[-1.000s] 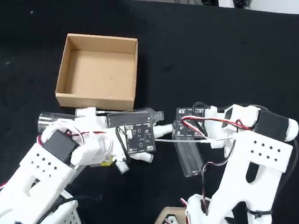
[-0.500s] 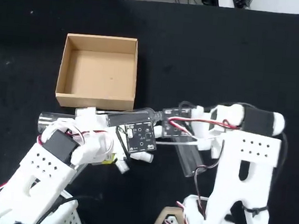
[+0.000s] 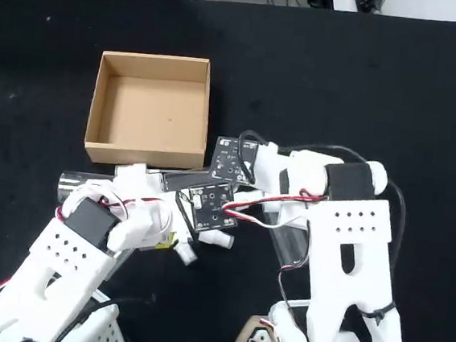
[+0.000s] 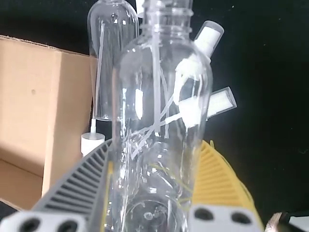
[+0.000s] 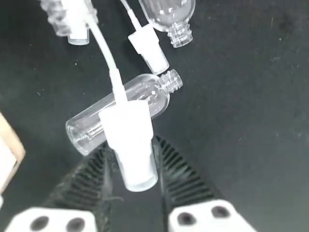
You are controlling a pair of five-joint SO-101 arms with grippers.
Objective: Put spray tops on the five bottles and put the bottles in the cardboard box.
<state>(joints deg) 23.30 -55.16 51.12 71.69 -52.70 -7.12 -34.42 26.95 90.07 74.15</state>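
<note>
Left wrist view: saw the clear bottle [image 4: 159,121] clamped in the left gripper [image 4: 155,145] jaws, held just beside the cardboard box [image 4: 29,96]. Found the spray top [image 5: 130,145] clamped in the right gripper [image 5: 131,150] jaws. Needed to line the dip tube [image 5: 104,43] up with the bottle's neck before pushing and twisting. Within the last second, had swung the right gripper leftward, close up to the bottle's mouth.

Bottle [image 4: 108,58] just beside cardboard box [image 4: 43,111]
</note>
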